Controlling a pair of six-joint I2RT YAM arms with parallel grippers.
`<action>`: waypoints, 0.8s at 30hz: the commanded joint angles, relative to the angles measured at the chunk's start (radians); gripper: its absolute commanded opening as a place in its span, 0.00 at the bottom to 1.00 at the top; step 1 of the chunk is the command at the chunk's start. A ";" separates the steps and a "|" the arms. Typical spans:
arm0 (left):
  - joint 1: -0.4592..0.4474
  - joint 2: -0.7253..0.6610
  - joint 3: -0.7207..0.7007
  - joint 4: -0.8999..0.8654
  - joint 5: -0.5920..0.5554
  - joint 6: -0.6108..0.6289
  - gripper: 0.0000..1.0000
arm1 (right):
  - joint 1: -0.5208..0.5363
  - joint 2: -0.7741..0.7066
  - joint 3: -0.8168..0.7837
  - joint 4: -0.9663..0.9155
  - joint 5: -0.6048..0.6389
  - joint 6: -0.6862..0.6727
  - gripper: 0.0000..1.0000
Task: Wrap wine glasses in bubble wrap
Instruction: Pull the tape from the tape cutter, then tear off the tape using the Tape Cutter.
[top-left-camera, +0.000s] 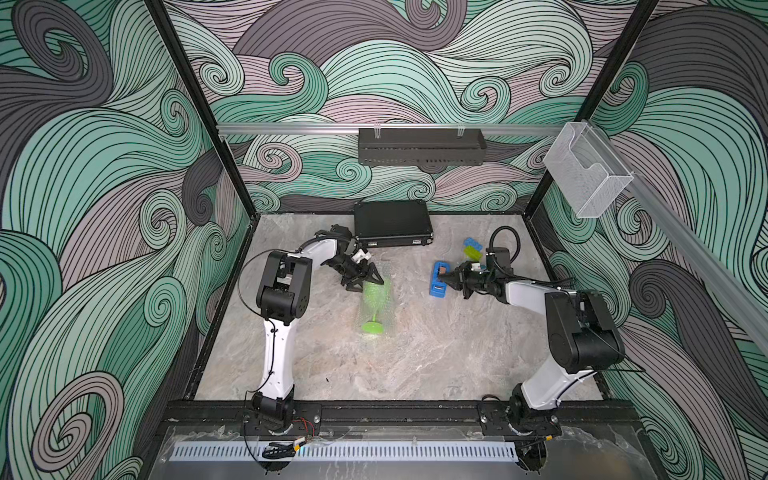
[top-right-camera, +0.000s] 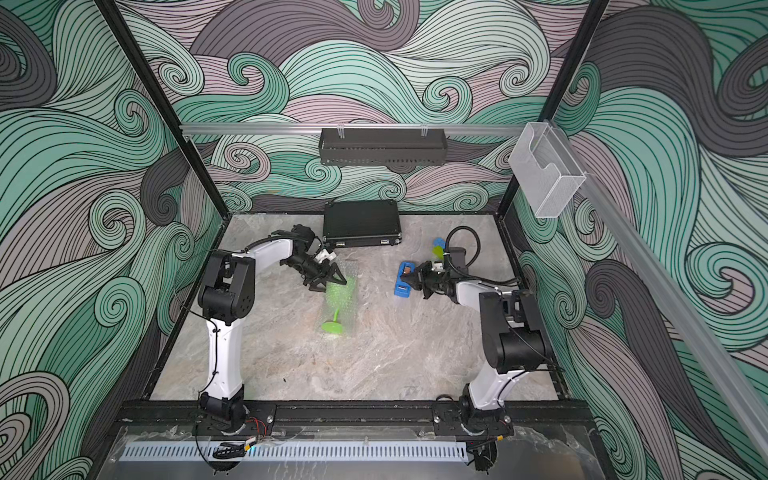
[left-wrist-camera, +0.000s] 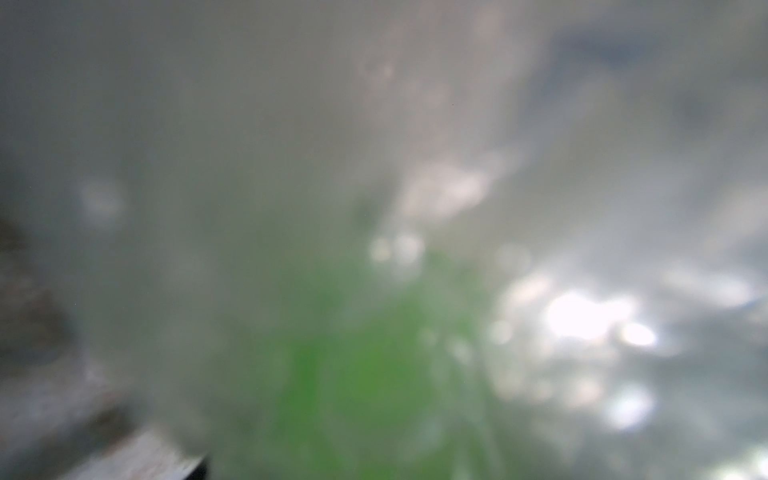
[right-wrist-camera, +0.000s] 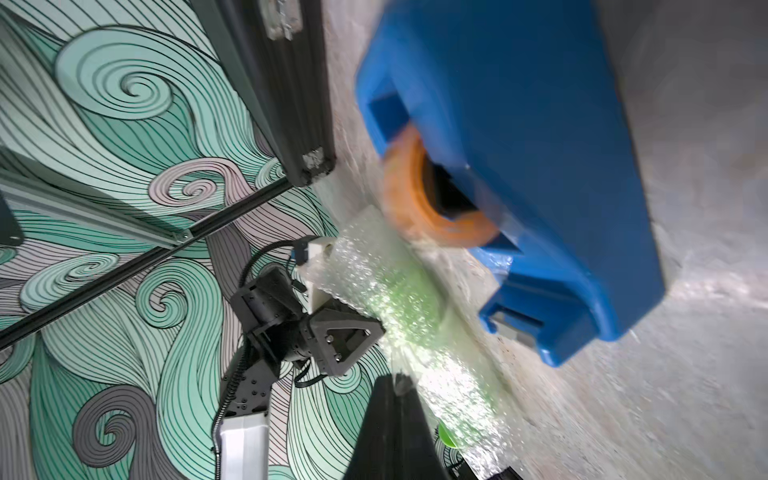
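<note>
Goblet (top-left-camera: 374, 297) lies mid-table, already rolled in bubble wrap (top-left-camera: 386, 282). Your left gripper (top-left-camera: 365, 284) straddles the bowl end, grip unclear; right gripper (top-left-camera: 444, 282) is clenched beside the tape dispenser (top-left-camera: 436, 291). Sealing looks left.

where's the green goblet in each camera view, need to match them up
In a top view: goblet lying on its side mid-table, foot toward the arm bases.
In a top view: same spot, mid-table.
Left wrist: only a blurred green patch, very close.
Right wrist: green showing through the bubble wrap, at.
Shared landmark: blue tape dispenser beside the goblet; absent from left wrist.
</note>
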 joint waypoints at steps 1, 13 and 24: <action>-0.027 0.055 -0.055 -0.044 -0.203 0.000 0.72 | 0.030 -0.022 -0.061 0.045 0.008 -0.025 0.00; -0.029 0.051 -0.062 -0.039 -0.203 -0.004 0.72 | 0.063 0.041 -0.109 -0.052 0.089 -0.157 0.00; -0.030 0.055 -0.056 -0.042 -0.194 -0.002 0.72 | 0.089 0.059 -0.080 -0.311 0.286 -0.371 0.00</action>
